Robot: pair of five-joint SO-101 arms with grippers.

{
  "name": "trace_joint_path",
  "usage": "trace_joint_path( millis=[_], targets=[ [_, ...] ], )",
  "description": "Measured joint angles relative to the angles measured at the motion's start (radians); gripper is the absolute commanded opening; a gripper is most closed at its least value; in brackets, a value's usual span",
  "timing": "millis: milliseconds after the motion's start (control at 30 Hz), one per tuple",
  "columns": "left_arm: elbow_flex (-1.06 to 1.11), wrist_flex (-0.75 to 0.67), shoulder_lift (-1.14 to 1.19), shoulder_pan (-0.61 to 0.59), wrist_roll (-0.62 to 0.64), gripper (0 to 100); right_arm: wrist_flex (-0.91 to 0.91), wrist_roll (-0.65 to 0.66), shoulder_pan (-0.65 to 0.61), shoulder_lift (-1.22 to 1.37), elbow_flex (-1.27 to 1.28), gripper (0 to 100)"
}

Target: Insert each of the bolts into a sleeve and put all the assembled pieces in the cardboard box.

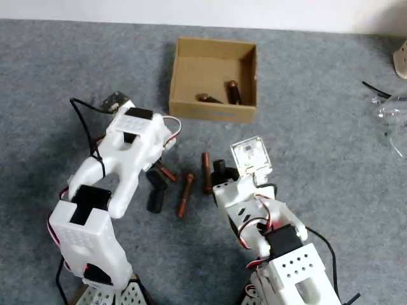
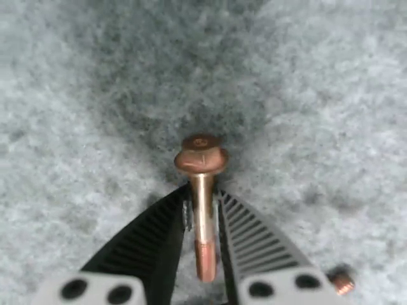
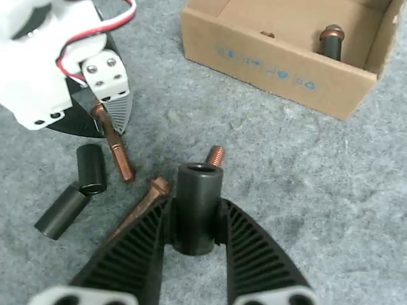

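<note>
Inside left claw (image 2: pixel 203 198), copper bolt (image 2: pixel 202 160) clamped by shank; right claw (image 3: pixel 194 207) grips black sleeve (image 3: pixel 198 185) bore-up, presumably for mating.

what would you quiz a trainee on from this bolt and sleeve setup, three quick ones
1. True or false: the left gripper is shut on a bolt.
2. What does the right gripper hold? A: a bolt. B: a black sleeve. C: nothing.
3. Fill in the number: ___ pieces lie in the cardboard box.

Key: 1 true; 2 B; 3 two.
</note>
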Motion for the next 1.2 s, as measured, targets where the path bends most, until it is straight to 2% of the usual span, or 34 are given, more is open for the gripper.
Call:
trace_joint_path(
  millis=[300, 500, 800, 1033, 1200],
  targets=[
    [0.002, 0.0, -0.006, 0.003, -0.121, 0, 0.0, 0.0, 0.0, 0.0, 0.0, 0.5],
    [0.015, 0.0, -0.109, 0.002, -0.215, 0, 0.0, 0.0, 0.0, 0.0, 0.0, 0.5],
    [0.206, 0.0, -0.425, 0.002, -0.342, 0, 0.0, 0.0, 0.0, 0.0, 0.0, 0.5],
    [0.42, 0.0, -0.747, 0.002, -0.391, 0, 0.0, 0.0, 0.0, 0.0, 0.0, 0.5],
    [0.554, 0.0, -0.965, 0.002, -0.485, 0, 0.0, 0.0, 0.0, 0.0, 0.0, 0.5]
  ],
)
